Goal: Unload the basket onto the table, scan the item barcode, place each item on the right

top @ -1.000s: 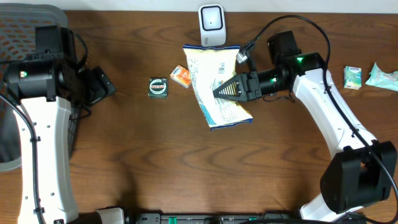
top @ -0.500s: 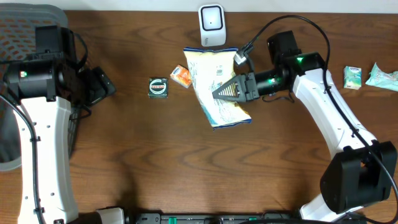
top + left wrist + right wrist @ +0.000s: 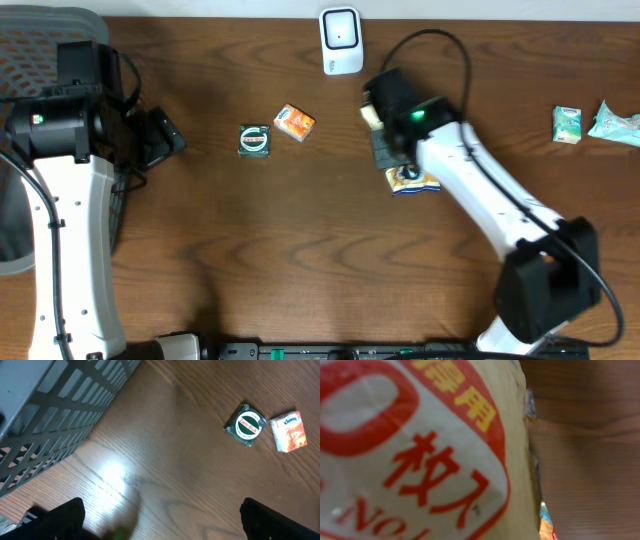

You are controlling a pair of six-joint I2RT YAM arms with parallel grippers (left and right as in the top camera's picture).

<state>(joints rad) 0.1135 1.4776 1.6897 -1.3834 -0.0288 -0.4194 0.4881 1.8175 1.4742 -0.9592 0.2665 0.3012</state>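
Observation:
The item is a cream snack bag with red characters [image 3: 410, 445]; it fills the right wrist view, close to the camera. From overhead only a cream corner [image 3: 372, 116] and its blue-orange end [image 3: 412, 182] show from under the right arm. My right gripper [image 3: 387, 158] is shut on the bag, a little below and right of the white scanner [image 3: 340, 40] at the table's far edge; its fingers are hidden in the wrist view. My left gripper [image 3: 165, 137] [image 3: 162, 527] hangs open over bare wood at the far left, with nothing between its fingers.
A square green box [image 3: 255, 140] [image 3: 245, 425] and an orange tissue pack [image 3: 294, 122] [image 3: 289, 431] lie left of the scanner. Two small pale-green packets [image 3: 566, 124] [image 3: 615, 120] sit at the far right. A grey mesh basket [image 3: 40, 40] [image 3: 55, 415] stands at the left edge.
The right wrist has turned and swung in toward the scanner. The bag, which lay spread face-up, now stands edge-on and mostly hidden under the arm. The left arm has not moved.

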